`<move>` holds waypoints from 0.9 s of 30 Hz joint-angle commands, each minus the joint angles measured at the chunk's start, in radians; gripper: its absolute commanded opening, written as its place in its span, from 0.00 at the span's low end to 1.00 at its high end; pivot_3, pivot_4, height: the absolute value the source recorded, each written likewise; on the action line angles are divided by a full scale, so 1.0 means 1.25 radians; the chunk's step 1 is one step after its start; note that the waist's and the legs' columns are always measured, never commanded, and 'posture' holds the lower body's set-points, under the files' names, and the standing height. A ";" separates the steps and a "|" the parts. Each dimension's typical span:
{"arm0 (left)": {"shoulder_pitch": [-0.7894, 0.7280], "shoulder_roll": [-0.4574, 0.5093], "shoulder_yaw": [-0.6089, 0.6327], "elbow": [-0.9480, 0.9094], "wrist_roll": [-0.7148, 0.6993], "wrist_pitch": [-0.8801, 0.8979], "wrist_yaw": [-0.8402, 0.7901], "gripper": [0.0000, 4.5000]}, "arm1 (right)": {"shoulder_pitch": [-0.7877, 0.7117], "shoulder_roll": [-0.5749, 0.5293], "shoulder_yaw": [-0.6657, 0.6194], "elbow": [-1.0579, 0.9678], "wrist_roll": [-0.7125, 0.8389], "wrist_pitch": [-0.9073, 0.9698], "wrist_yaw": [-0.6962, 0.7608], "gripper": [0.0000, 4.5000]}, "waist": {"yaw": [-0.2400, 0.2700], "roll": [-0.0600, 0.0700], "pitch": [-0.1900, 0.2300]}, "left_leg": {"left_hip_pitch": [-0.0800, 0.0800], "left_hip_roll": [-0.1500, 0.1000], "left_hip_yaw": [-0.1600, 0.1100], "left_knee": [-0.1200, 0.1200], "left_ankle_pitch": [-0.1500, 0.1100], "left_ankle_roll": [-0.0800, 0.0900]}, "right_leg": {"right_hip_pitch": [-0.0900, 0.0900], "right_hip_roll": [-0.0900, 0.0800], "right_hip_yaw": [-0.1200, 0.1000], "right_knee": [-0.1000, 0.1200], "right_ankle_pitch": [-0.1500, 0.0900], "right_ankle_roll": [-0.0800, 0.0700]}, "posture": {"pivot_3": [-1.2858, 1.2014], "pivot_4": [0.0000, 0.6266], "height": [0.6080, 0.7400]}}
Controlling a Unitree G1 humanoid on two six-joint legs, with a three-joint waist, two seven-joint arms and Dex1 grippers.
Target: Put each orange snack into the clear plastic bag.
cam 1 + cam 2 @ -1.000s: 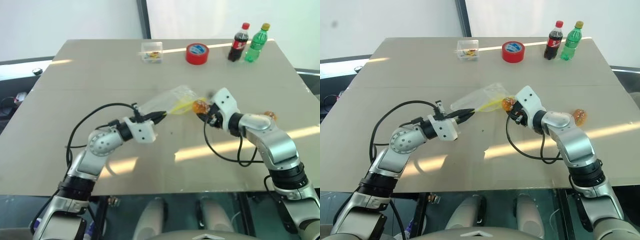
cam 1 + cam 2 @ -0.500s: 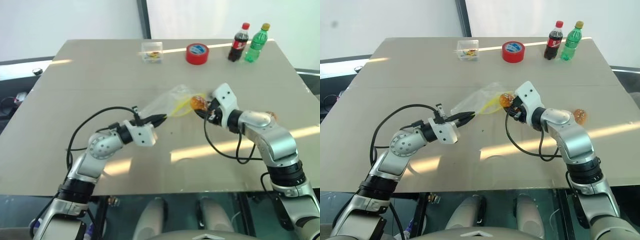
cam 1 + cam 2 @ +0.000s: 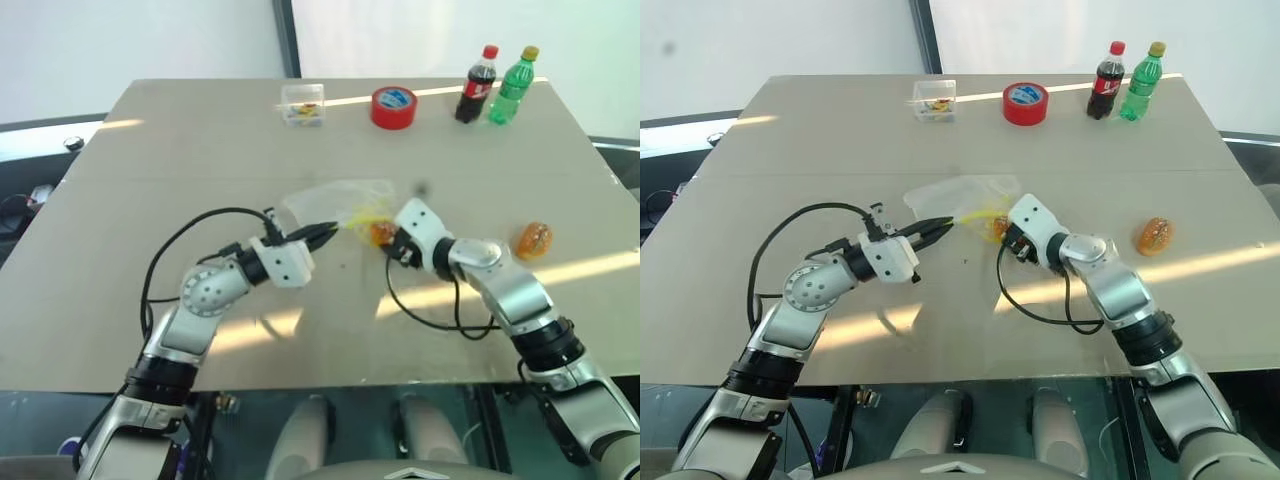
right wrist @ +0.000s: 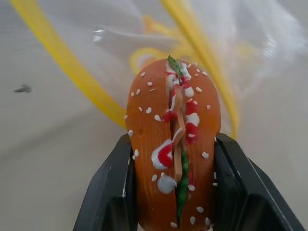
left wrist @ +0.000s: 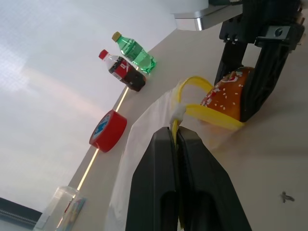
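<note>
Bright, even daylight pours in from the pale wall behind the table (image 3: 150,150), and it bounces hard: white glare streaks run across the far edge near the red tape roll (image 3: 394,107) and along the near half. Shadows stay soft and faint. The head views are crisp across the tabletop. Up close at the right wrist, the orange snack (image 4: 174,144) is sharp, while the clear plastic bag (image 4: 231,43) behind it goes soft.

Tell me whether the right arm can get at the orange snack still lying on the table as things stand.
Probably not yet: the right gripper is shut on the other orange snack at the clear plastic bag. The loose snack lies bare beside that arm, nothing around it.
</note>
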 commanded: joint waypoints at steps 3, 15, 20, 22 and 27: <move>0.017 0.022 0.006 -0.004 -0.016 -0.025 -0.015 0.00 | -0.023 0.080 -0.117 -0.027 0.100 0.035 -0.001 0.39 | -0.001 0.000 0.000 | 0.000 0.000 0.000 0.000 0.000 0.000 | 0.000 0.000 0.000 0.000 0.000 0.000 | 0.52 0.24 1.00; 0.016 0.023 -0.004 0.007 -0.023 -0.050 -0.037 0.00 | -0.045 0.166 -0.101 0.056 0.075 -0.050 -0.026 0.39 | -0.001 0.000 0.000 | 0.000 0.000 0.000 0.000 0.000 0.000 | 0.000 0.000 0.000 0.000 0.000 0.000 | 0.52 0.24 1.00; 0.025 0.015 0.003 -0.004 -0.037 -0.027 -0.032 0.00 | -0.061 0.190 -0.097 0.113 0.045 -0.085 -0.045 0.57 | -0.001 0.000 0.000 | 0.000 0.000 0.000 0.000 0.000 0.000 | 0.000 0.000 0.000 0.000 0.000 0.000 | 0.52 0.24 1.00; 0.025 0.010 0.005 -0.008 -0.037 -0.018 -0.027 0.00 | -0.062 0.185 -0.093 0.116 0.024 -0.094 -0.059 0.80 | -0.001 0.000 0.000 | 0.000 0.000 0.000 0.000 0.000 0.000 | 0.000 0.000 0.000 0.000 0.000 0.000 | 0.52 0.24 1.00; 0.015 -0.008 0.016 -0.020 -0.030 0.052 -0.005 0.00 | -0.024 0.132 -0.122 0.015 0.011 -0.061 -0.064 0.99 | 0.001 0.000 0.000 | 0.000 0.000 0.000 0.000 0.000 0.000 | 0.000 0.000 0.000 0.000 0.000 0.000 | 0.52 0.24 1.00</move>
